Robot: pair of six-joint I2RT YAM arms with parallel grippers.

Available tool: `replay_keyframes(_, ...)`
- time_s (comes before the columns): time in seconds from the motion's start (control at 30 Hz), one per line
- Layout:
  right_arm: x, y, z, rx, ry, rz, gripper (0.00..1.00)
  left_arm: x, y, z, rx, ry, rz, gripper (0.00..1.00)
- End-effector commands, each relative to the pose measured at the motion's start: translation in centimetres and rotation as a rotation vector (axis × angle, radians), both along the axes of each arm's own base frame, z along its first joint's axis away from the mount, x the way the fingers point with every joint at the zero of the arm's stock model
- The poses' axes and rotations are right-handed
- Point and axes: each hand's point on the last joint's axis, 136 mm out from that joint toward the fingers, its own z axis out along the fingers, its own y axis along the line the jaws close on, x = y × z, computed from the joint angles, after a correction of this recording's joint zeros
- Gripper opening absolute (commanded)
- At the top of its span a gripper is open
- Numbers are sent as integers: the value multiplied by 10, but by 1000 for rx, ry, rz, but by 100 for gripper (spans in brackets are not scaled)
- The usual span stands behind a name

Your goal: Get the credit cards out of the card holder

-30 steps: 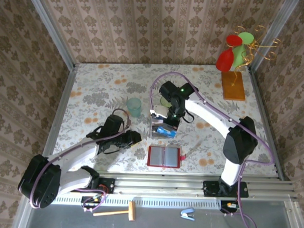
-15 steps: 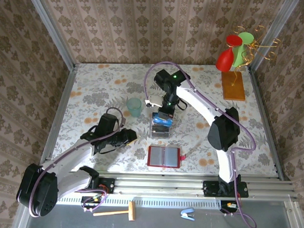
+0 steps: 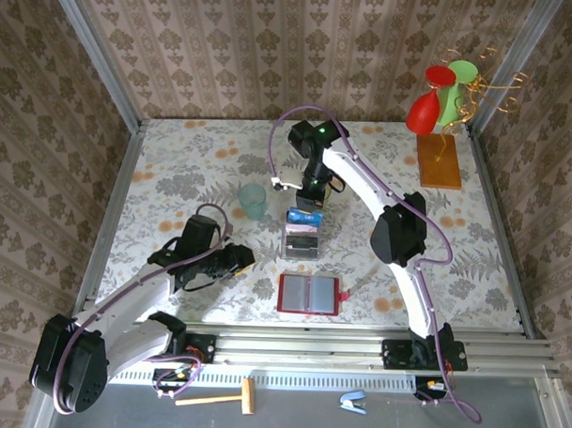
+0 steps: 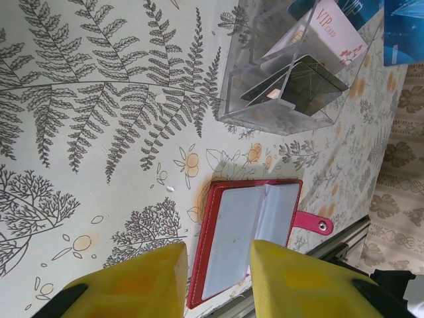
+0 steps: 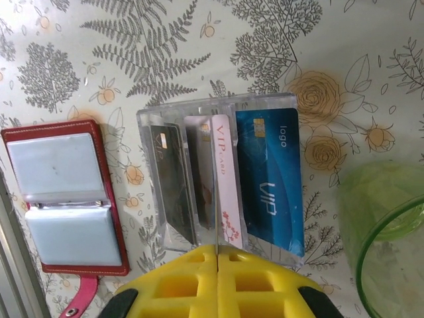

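My left gripper (image 4: 217, 257) hovers over the surface (image 4: 99, 132) with its fingers partly apart and nothing between them; the card holder (image 4: 245, 238) lies just beyond its fingertips. My right gripper (image 5: 217, 258) is closed tight on a blue card, directly above the clear box (image 5: 218, 109). The card holder lies open and flat, pockets up, near the front edge and just short of the box. The other credit cards (image 5: 268, 175) stand in the box: one blue, one white and pink, the others dark. A green cup (image 3: 252, 201) stands near the box.
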Motion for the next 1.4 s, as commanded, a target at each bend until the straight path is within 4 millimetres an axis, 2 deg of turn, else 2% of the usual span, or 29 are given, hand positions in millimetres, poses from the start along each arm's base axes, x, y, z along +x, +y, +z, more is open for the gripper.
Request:
replay_keyframes(0.0, 3, -13, -2, -41, 13, 24, 0, -4, 7, -5, 17, 31, 27, 31)
replay_keyframes(0.4, 19, -5, -12, -25, -8, 65, 0, -6, 12, -4, 32, 41, 59, 32)
replay_keyframes(0.9, 12, 1, -36, -11, 79, 64, 0, -8, 13, -8, 40, 56, 54, 32)
replay_keyframes(0.93, 11, 3, -37, -7, 86, 63, 1, -9, 13, -9, 40, 60, 51, 32)
replay_keyframes(1.1, 10, 4, -42, -5, 107, 56, 17, -8, 12, -10, 43, 61, 46, 32)
replay_keyframes(1.33, 13, 4, -26, 7, 61, 45, 21, -5, 12, -8, 41, 46, 26, 33)
replay_keyframes(1.37, 15, 3, -23, 7, 50, 38, 21, 1, 16, -8, 42, 43, 46, 33)
